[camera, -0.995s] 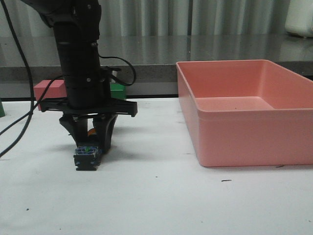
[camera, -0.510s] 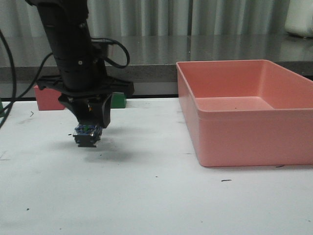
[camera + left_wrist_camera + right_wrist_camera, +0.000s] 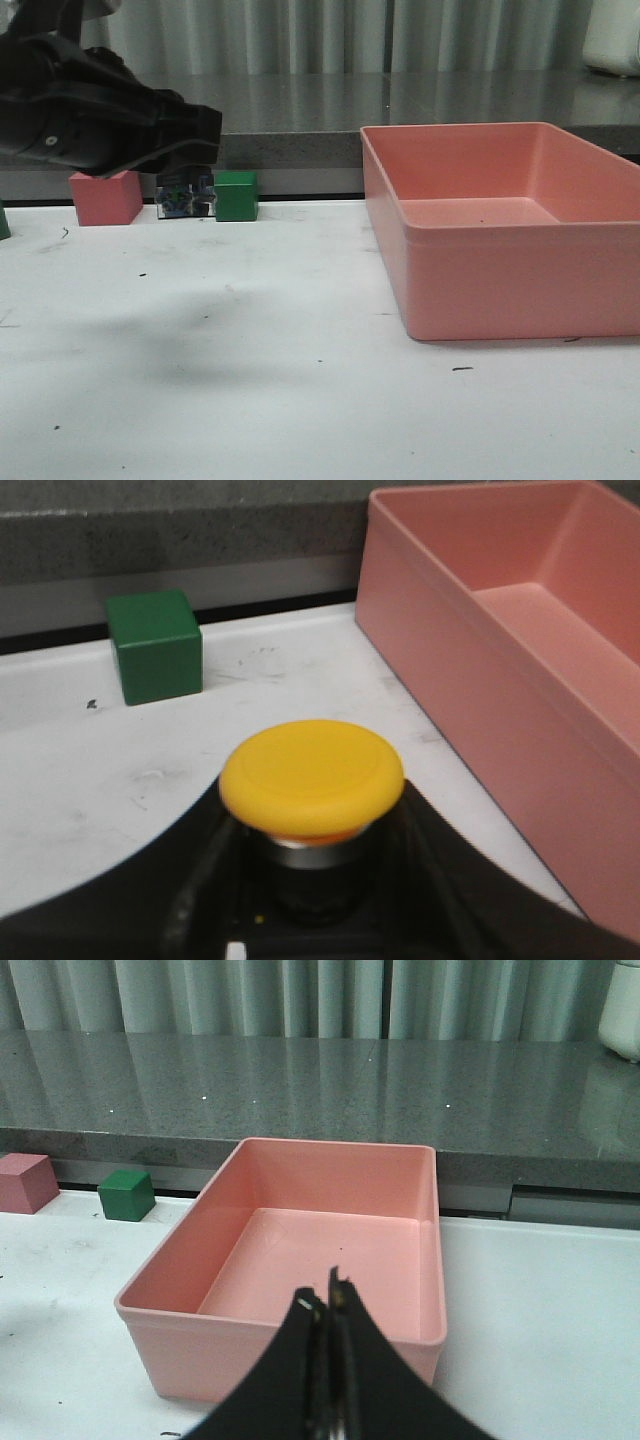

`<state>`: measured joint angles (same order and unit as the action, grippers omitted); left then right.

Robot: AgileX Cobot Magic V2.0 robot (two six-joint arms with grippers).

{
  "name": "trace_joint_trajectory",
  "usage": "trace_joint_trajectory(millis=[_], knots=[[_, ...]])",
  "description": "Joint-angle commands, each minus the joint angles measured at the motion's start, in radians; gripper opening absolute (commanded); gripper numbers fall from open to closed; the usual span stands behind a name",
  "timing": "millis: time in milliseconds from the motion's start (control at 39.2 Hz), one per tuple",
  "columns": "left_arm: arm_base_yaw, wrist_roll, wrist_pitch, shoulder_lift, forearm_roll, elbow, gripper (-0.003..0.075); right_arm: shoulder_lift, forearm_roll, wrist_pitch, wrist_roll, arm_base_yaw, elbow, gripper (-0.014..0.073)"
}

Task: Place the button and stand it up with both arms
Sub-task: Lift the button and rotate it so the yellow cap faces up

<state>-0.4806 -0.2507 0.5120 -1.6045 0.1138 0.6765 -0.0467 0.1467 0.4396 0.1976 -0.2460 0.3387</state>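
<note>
My left gripper (image 3: 186,178) is shut on the button and holds it in the air at the left, well above the table. In the front view only the button's bluish-green base (image 3: 185,196) shows, facing down below the tilted black arm. In the left wrist view the yellow cap (image 3: 312,777) and pale collar stick out between the black fingers (image 3: 200,880), which clamp the black body. My right gripper (image 3: 327,1305) is shut and empty, hovering in front of the pink bin; it is out of the front view.
A large pink bin (image 3: 500,275) stands at the right, also in the left wrist view (image 3: 460,670) and the right wrist view (image 3: 180,1350). A green cube (image 3: 236,196) and a pink cube (image 3: 104,197) sit at the back left edge by a grey ledge.
My left arm has lifted the button off the table and swung it up and back, turning it from lying on its side to nearly upright. The button's base now faces down.
</note>
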Motion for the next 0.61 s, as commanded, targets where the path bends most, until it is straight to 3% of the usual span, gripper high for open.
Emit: trace_joint_trajectory(millis=[0, 102, 587], knots=[[-0.007, 0.071, 0.302, 0.03, -0.001, -0.067, 0.0102, -0.014, 0.018, -0.084, -0.01, 0.006, 0.025, -0.0067], [0.005, 0.158, 0.348, -0.015, -0.012, -0.098, 0.0102, -0.014, 0.018, -0.084, -0.01, 0.006, 0.025, -0.0067], [0.044, 0.161, 0.588, -0.258, -0.018, -0.101, 0.0103, -0.014, 0.018, -0.084, -0.01, 0.006, 0.025, -0.0067]])
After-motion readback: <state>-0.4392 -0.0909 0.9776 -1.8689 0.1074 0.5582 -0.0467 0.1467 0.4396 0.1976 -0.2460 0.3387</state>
